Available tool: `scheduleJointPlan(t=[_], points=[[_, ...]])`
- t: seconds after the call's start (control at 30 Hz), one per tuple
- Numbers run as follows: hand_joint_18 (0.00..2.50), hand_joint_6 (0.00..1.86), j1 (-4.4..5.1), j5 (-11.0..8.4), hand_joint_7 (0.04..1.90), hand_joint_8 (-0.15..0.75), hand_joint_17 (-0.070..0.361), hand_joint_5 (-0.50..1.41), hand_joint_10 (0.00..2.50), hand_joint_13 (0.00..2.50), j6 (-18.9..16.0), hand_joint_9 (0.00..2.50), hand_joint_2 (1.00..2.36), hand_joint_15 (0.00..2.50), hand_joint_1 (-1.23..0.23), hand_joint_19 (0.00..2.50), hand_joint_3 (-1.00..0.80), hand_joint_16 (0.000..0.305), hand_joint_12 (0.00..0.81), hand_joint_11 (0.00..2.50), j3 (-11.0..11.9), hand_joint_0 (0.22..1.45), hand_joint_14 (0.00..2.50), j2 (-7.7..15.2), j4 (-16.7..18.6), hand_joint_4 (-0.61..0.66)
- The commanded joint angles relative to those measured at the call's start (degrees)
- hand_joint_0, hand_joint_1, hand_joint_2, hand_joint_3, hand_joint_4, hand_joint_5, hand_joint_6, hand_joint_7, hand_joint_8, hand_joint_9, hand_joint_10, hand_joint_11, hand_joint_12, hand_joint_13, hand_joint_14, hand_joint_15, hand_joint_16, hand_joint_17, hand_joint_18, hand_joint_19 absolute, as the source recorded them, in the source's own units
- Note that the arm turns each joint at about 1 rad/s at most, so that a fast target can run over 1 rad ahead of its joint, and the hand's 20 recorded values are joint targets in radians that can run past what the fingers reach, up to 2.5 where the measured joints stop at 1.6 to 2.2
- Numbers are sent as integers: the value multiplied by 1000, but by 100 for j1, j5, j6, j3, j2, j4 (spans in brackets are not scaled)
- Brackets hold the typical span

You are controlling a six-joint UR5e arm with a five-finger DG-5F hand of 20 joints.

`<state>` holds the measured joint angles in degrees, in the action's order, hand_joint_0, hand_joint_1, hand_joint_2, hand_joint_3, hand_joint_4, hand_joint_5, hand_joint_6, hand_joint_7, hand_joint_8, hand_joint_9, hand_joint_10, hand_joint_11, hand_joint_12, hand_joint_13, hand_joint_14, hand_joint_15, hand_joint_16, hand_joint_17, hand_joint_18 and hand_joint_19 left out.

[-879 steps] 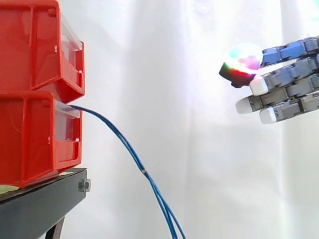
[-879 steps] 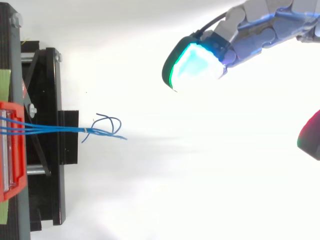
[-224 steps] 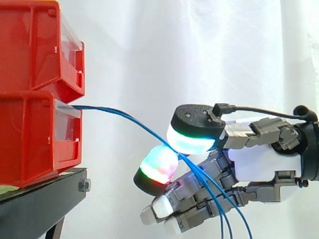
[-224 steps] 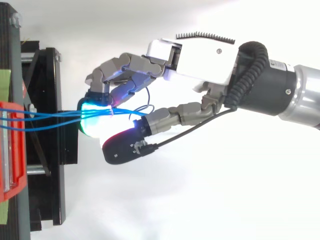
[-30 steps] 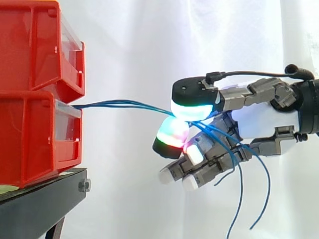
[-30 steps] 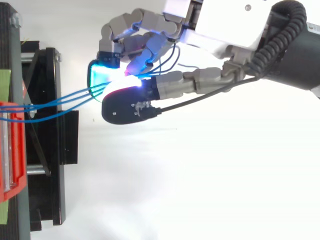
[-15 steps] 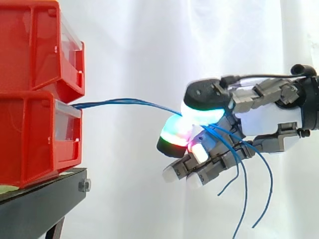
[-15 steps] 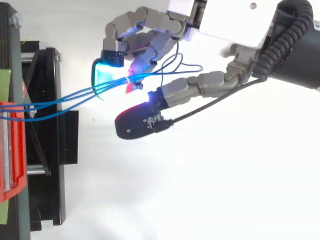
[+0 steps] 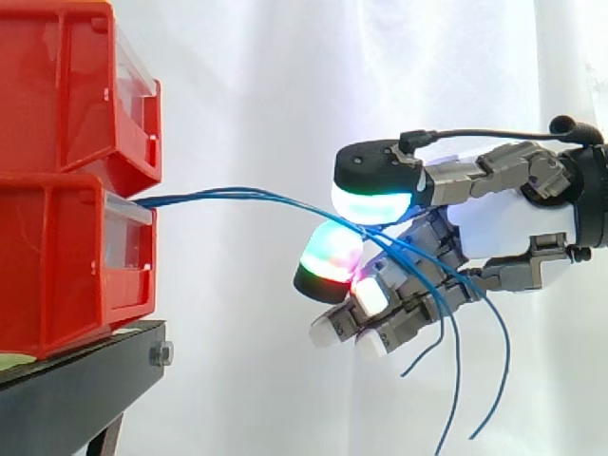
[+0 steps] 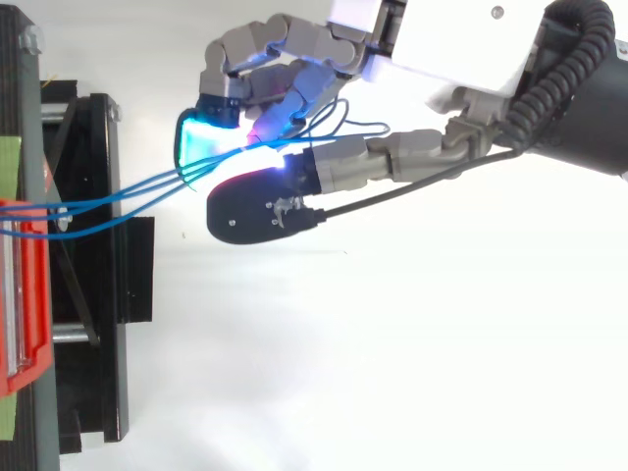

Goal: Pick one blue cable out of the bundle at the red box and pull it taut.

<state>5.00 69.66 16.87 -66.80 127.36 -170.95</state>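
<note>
While the robot's grey-and-white jointed hand (image 9: 503,228) pinches the thin blue cables (image 9: 237,197) between two of its glowing pads (image 9: 370,204), with its other fingers curled beneath, the strands run in a shallow arch from the front of the lower red plastic box (image 9: 57,266) to the pinch. Their loose ends (image 9: 456,380) dangle below the palm. From above, several strands seem to fan out of the box and meet at the hand (image 10: 442,39), so the grip appears to hold more than one.

Doing this step well probably means narrowing the hold to a single strand and letting the rest slip free. The pull should then run straight away from the box, level with its opening, until the arch flattens. The insulation looks thin and smooth, so a firm pinch is likely needed. The draw should be gentle enough not to drag the box forward.

That box sits beneath an upper red plastic bin (image 9: 57,85), both on a black metal stand (image 9: 76,389). A white curtain (image 9: 285,76) hangs behind the work.
</note>
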Motion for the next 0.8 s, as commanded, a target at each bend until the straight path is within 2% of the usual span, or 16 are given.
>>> scheduleJointPlan(t=[0.0, 0.17, 0.33, 0.4, 0.57, 0.6, 0.77], points=[[508, 725, 1, -5, 1026, 328, 111, -100, 14, 446, 0, 930, 1009, 176, -716, 311, -377, 49, 348, 555, 0, 561, 7, -1, 0, 193], [527, 824, -7, -5, 1005, 331, 110, -107, 12, 463, 0, 985, 1007, 182, -741, 303, -405, 49, 344, 614, 0, 575, 7, -1, 0, 197], [530, 799, -7, -5, 970, 323, 112, -90, 13, 466, 0, 991, 1007, 190, -608, 318, -424, 50, 346, 600, 0, 548, 7, -1, 0, 204], [517, 770, 1, -5, 997, 319, 109, -81, 14, 460, 0, 992, 1011, 183, -560, 324, -358, 48, 339, 591, 0, 588, 7, -1, 0, 189], [498, 762, 1, -5, 1029, 319, 109, -78, 14, 442, 0, 988, 1018, 196, -524, 330, -198, 49, 341, 585, 0, 578, 8, -1, 0, 175], [535, 764, 1, -5, 1012, 343, 122, -73, 13, 462, 0, 1004, 1014, 190, -525, 304, -173, 54, 368, 572, 0, 588, 7, -1, 0, 190], [546, 765, -7, -5, 1007, 355, 121, -73, 10, 465, 0, 1000, 1015, 180, -591, 302, -141, 54, 367, 591, 0, 589, 7, -1, 0, 193]])
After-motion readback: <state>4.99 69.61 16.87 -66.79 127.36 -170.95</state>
